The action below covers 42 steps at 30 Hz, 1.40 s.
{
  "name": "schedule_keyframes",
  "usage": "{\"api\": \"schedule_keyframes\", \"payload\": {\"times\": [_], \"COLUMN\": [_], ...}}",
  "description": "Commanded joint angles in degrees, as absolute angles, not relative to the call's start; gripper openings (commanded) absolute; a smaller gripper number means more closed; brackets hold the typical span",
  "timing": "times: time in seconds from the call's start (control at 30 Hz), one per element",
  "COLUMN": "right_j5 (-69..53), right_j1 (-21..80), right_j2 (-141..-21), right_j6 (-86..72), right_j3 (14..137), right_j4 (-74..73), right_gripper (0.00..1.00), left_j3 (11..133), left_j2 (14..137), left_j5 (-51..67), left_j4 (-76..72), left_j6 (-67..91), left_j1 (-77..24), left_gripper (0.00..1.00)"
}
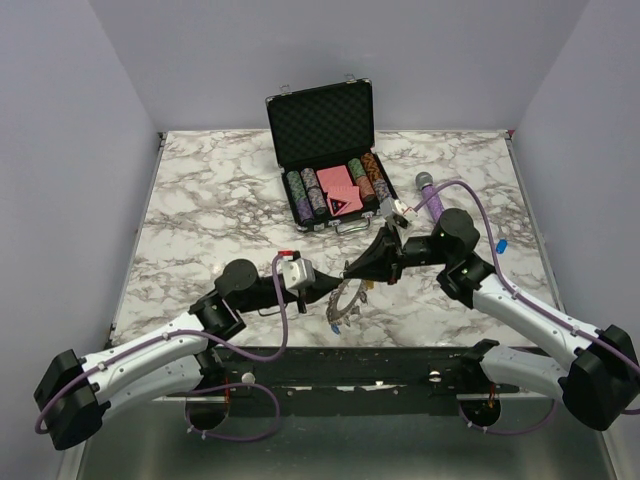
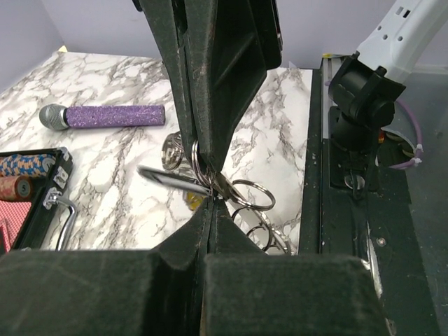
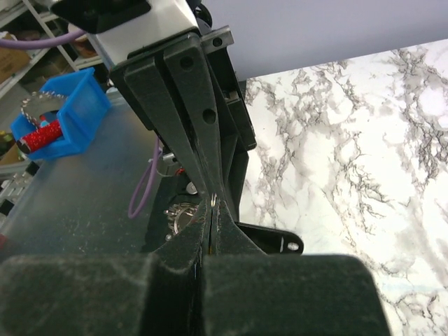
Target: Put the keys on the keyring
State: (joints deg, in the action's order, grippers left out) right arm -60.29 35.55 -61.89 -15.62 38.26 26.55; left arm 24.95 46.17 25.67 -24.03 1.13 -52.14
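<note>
- Blue bin (image 3: pixel 66 112), red item inside: off the marble on a grey surface on the arms' side, well apart from the black chip case (image 1: pixel 320 125).
- Left gripper (image 2: pixel 210 208): fingers pressed together, clenched on the wire of the keyring (image 1: pixel 343 302). Its tip sits on the near side of the chip case, closer to the table's near edge than to the case.
- Right gripper (image 3: pixel 212 213): also clenched, pinching the same wire. Its tip meets the left one nose to nose, near of the case's front handle (image 2: pixel 64 218).
- Keyring: near of the chip case, between it and the near table edge, roughly in line with the case's right half. It is tilted, with the top edge in the two pinches. Can't tell whether the lower edge touches the marble.
- Small split rings (image 2: pixel 252 194) fringe the keyring and fan out just beside the pinch point.
- Keys: one flat silver blade (image 2: pixel 164 176) sticks out at the pinch on the case side, with a yellow bit (image 2: pixel 189 203) under it. Too small to tell whether either is threaded on.
- Table (image 1: pixel 200 220): white-grey marble top.
- Chip case: open, lid upright with foam lining. Rows of chips (image 1: pixel 315 195) and a red card pack (image 1: pixel 340 183) sit inside.
- Purple microphone (image 1: pixel 432 197): lying flat just right of the case's front right corner, grey head at the far end.
</note>
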Motion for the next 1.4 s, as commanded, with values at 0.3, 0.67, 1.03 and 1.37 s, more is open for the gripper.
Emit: {"api": "schedule_keyframes", "payload": {"times": [0.3,0.67,1.03,1.37], "right_j5": [-56.16,-63.27,-70.14,-70.14], "right_j1": [35.68,35.68,35.68,35.77], "right_j2": [-61.44,-60.73,-62.14,-61.79], "right_j6": [-18.11,-13.19,-8.35,-8.53], "right_j3": [37.44,37.35,38.76,38.06], "right_j4": [30.23,30.23,31.02,31.55], "right_gripper": [0.00,0.00,0.00,0.00], "left_j3": [26.10,22.15,24.34,24.61], "left_j2": [49.57,35.62,36.64,39.90], "left_j5": [26.54,23.91,27.60,26.10], "left_j4": [-27.42,-20.58,-20.39,-22.06], "left_j6": [1.58,0.27,-0.44,2.11], "left_j1": [-53.52,-53.44,-53.44,-53.44], "left_gripper": [0.00,0.28,0.37,0.38]}}
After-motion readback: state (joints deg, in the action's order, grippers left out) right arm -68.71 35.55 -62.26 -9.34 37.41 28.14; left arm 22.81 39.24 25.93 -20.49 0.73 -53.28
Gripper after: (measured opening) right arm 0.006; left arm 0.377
